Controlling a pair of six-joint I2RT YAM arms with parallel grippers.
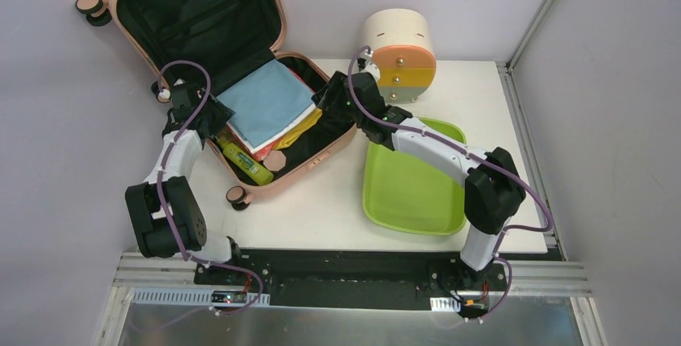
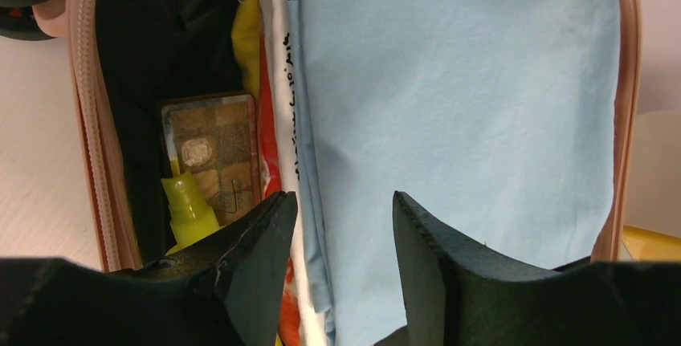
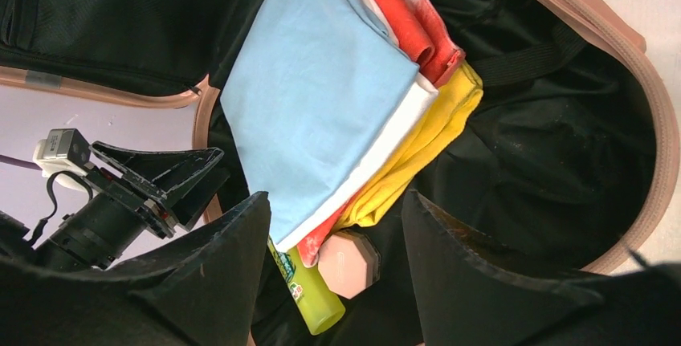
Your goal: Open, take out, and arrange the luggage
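Observation:
The peach-pink luggage lies open at the back left of the table, its black-lined lid standing up. In its base lies a stack of folded clothes with a light blue cloth on top, over white, red and yellow ones. A yellow-green bottle and a pink octagonal case lie by the near rim. My left gripper is open at the suitcase's left rim; in the left wrist view it straddles the blue cloth's left edge. My right gripper is open at the right rim, and in the right wrist view it hovers empty above the pink case.
A lime-green tray lies at the front right. A cream drawer unit stands behind it. A brown patterned box sits inside the luggage beside the bottle. Walls close in the table at the back and right.

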